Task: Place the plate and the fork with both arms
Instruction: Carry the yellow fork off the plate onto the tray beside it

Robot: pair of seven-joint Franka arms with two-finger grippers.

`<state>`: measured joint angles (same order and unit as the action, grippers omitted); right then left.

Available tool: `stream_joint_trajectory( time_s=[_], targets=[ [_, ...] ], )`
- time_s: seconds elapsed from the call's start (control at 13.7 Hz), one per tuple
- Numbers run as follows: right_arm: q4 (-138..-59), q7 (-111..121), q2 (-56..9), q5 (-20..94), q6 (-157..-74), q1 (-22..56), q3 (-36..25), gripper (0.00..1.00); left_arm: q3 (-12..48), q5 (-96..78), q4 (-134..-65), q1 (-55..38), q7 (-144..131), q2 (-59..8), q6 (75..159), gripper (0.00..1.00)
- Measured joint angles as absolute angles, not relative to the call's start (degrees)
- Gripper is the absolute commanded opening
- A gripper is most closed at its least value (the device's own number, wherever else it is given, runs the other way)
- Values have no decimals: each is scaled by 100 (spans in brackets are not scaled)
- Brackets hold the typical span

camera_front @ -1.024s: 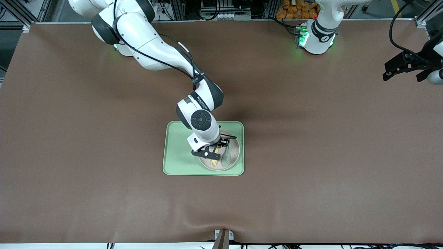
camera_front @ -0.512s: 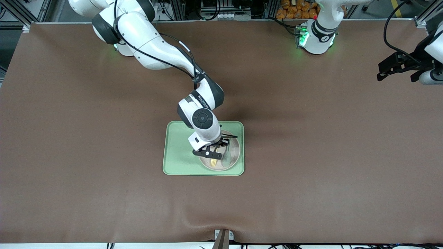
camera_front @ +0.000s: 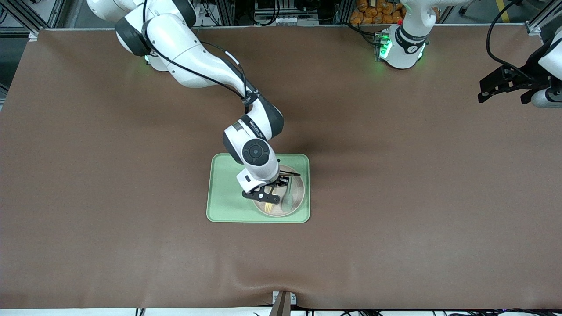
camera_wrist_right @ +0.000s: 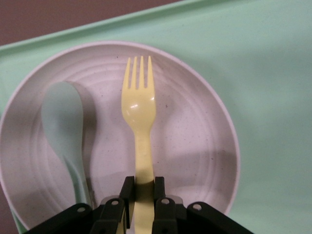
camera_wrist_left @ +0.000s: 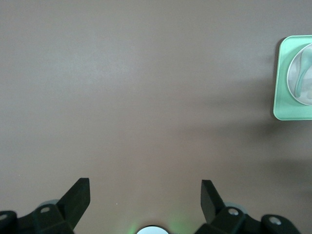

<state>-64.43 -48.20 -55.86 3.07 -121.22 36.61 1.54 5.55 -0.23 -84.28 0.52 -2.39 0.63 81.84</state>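
Note:
A pale beige plate [camera_front: 297, 193] sits on the light-green tray [camera_front: 226, 193], at the tray's end toward the left arm. My right gripper [camera_front: 268, 196] hangs over the plate, shut on the handle of the pale-yellow fork [camera_wrist_right: 139, 107]. The fork's tines [camera_front: 268, 205] point toward the front camera, over the plate [camera_wrist_right: 195, 126]. I cannot tell whether the fork touches the plate. My left gripper [camera_front: 502, 97] waits open and empty in the air at the left arm's end of the table. Its fingertips [camera_wrist_left: 82, 187] frame bare brown cloth.
A muted green spoon [camera_wrist_right: 63, 122] lies in the plate beside the fork [camera_front: 287, 199]. The tray's rim [camera_wrist_left: 280, 78] and the plate [camera_wrist_left: 303, 73] show at the edge of the left wrist view. Brown cloth covers the table.
My right gripper has shut on the fork's handle and shifted slightly over the plate. The left gripper drifted a little toward the table's middle, then stopped.

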Motion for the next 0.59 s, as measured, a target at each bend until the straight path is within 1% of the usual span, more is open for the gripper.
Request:
stream_joint_trajectory(
  time_s=[0.22, 0.59],
  targets=[
    [-6264, -4835, -5478, 338, -11849, 3529, 204, 0, 554, -23, -8420, 53, -239, 63, 8184, 100],
    [-6262, -4444, -5226, 341, -11421, 3025, 311, 0, 551, -23, -8414, 55, -239, 63, 8184, 100]
  ],
)
